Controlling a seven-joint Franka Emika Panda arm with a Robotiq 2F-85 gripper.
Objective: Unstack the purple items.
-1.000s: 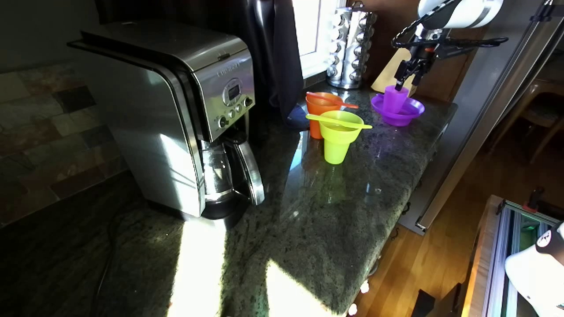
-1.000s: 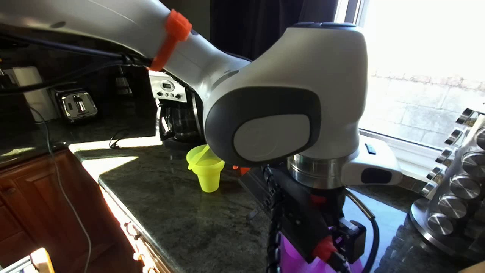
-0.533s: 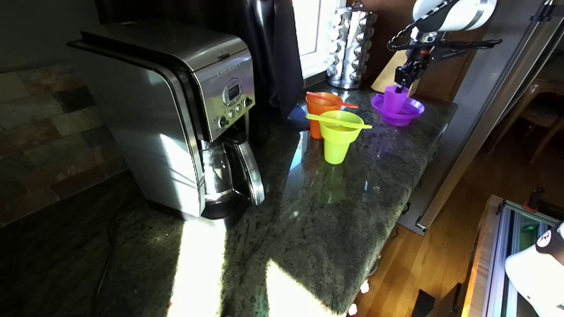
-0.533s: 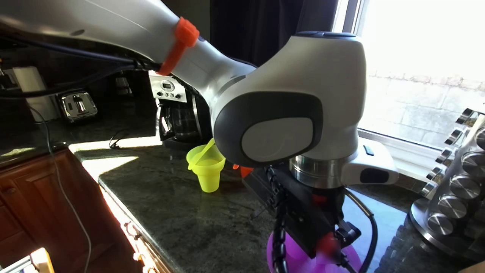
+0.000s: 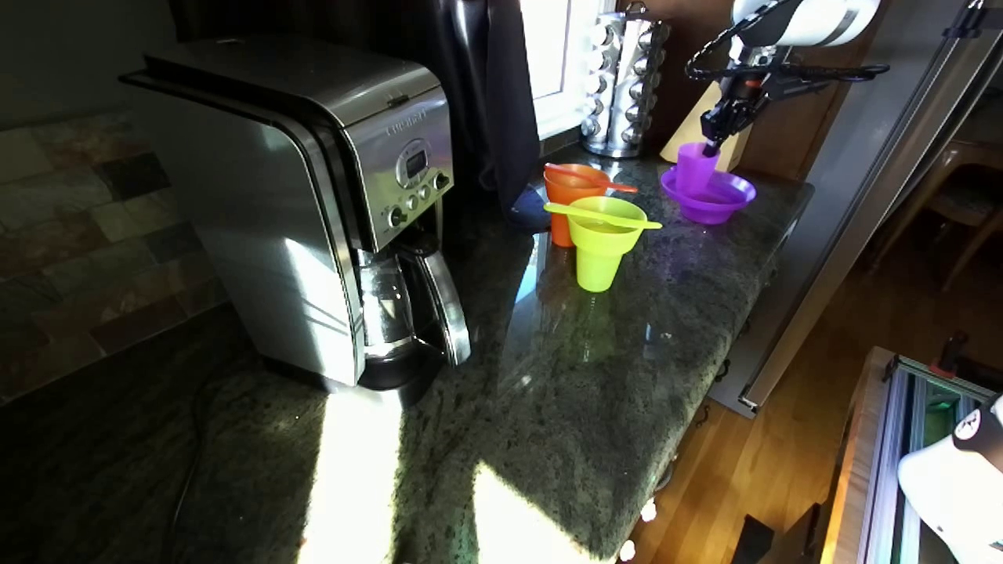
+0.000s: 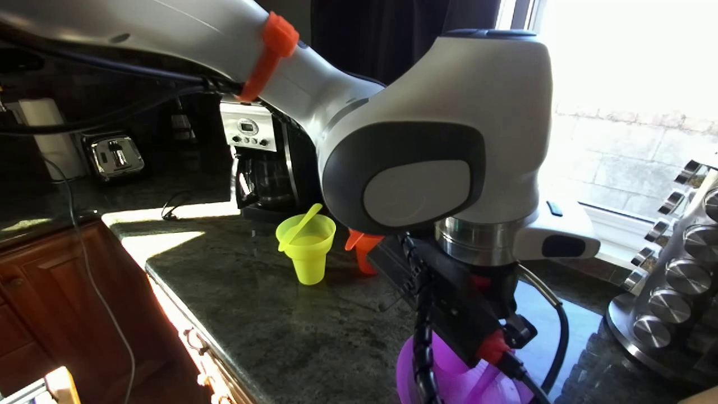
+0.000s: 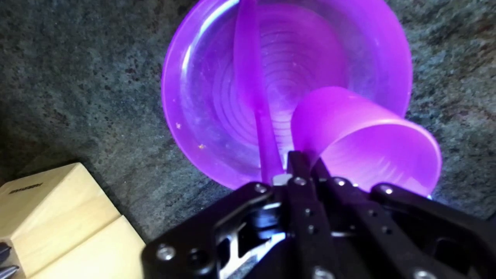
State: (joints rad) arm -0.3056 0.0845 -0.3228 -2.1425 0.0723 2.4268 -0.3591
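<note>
Gripper (image 7: 307, 161) nearly closed, pinching the wall of one purple cup (image 7: 333, 112), tilted over one purple bowl (image 7: 193, 116); whether those touch, I cannot tell. In the wrist view one purple spoon (image 7: 256, 89) lies across the bowl. Farther off, in both exterior views only: one yellow-green cup (image 5: 599, 254), one orange cup (image 5: 561, 218).

Window (image 6: 628, 101) blazes white in both exterior views | 2 sun patches (image 5: 356, 478) scorch the dark countertop (image 5: 603, 399) | wrist view soft, glare streaks the purple bowl (image 7: 173, 87)
</note>
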